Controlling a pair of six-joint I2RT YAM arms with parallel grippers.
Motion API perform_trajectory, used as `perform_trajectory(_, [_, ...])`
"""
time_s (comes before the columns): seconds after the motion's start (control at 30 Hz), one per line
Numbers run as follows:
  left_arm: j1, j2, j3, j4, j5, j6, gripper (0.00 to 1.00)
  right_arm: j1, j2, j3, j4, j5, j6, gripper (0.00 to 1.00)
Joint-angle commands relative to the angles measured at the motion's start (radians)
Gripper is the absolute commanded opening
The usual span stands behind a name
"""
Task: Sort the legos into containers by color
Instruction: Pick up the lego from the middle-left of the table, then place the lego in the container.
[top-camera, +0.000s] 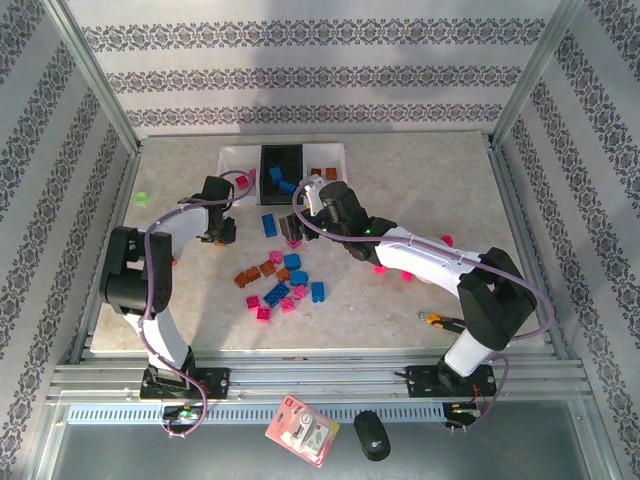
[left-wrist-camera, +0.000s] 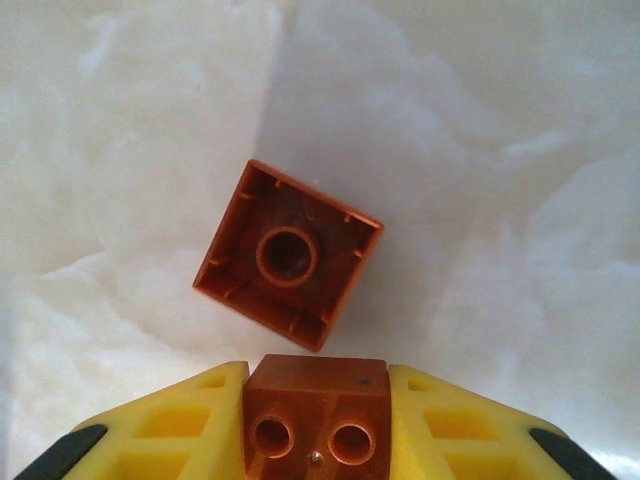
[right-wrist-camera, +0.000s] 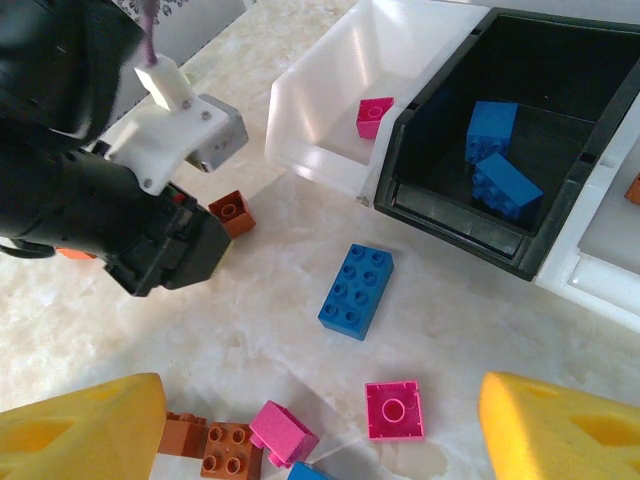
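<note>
My left gripper (left-wrist-camera: 315, 420) is shut on an orange-brown lego (left-wrist-camera: 315, 400), its yellow fingers (left-wrist-camera: 190, 420) pressed against both sides. Just beyond it a second orange-brown lego (left-wrist-camera: 290, 255) lies upside down on the table. My right gripper (right-wrist-camera: 320, 440) hangs open above loose legos: a magenta one (right-wrist-camera: 394, 411), a pink one (right-wrist-camera: 283, 432), orange-brown ones (right-wrist-camera: 225, 450) and a long blue one (right-wrist-camera: 356, 291). The containers stand at the back: a white bin (right-wrist-camera: 320, 110) holding a magenta lego (right-wrist-camera: 375, 116), and a black bin (right-wrist-camera: 450, 230) holding blue legos (right-wrist-camera: 495, 150).
From above, both grippers (top-camera: 222, 232) (top-camera: 293, 236) work near the mixed lego pile (top-camera: 275, 285), in front of the bin row (top-camera: 335, 155). A green bit (top-camera: 141, 198) lies far left. Neon pink pieces (top-camera: 400, 272) sit under the right arm. A small tool (top-camera: 435, 320) lies near its base.
</note>
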Motion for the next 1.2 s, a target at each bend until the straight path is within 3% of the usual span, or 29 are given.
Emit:
perform_trajectory(0.0, [-0.041,-0.108,0.014,-0.044,0.033,-0.035,0.3,0.013,-0.057,-0.028,0.011,0.028,0.005,0.81])
perform_trajectory(0.17, [-0.138,-0.151,0.081,-0.029,0.042,-0.062,0.3,0.001,-0.139,-0.087,0.013,0.077,0.0,0.82])
perform_trajectory(0.37, [-0.271,-0.047,0.278,0.018,0.055,-0.07,0.3,-0.026,-0.244,-0.174,0.015,0.133,-0.002,0.81])
perform_trajectory(0.6, [-0.368,0.246,0.634,-0.005,0.074,-0.036,0.3,-0.068,-0.355,-0.274,0.012,0.177,0.021,0.81])
perform_trajectory(0.9, [-0.376,0.651,1.178,-0.175,0.085,-0.003,0.31,-0.106,-0.42,-0.337,-0.009,0.18,0.031,0.82])
perform_trajectory(1.03, [-0.375,0.73,1.324,-0.24,0.082,0.008,0.41,-0.111,-0.428,-0.346,-0.02,0.176,0.035,0.82])
perform_trajectory(1.17, [-0.375,0.694,1.31,-0.238,0.094,0.014,0.69,-0.111,-0.433,-0.35,-0.04,0.176,0.044,0.82])
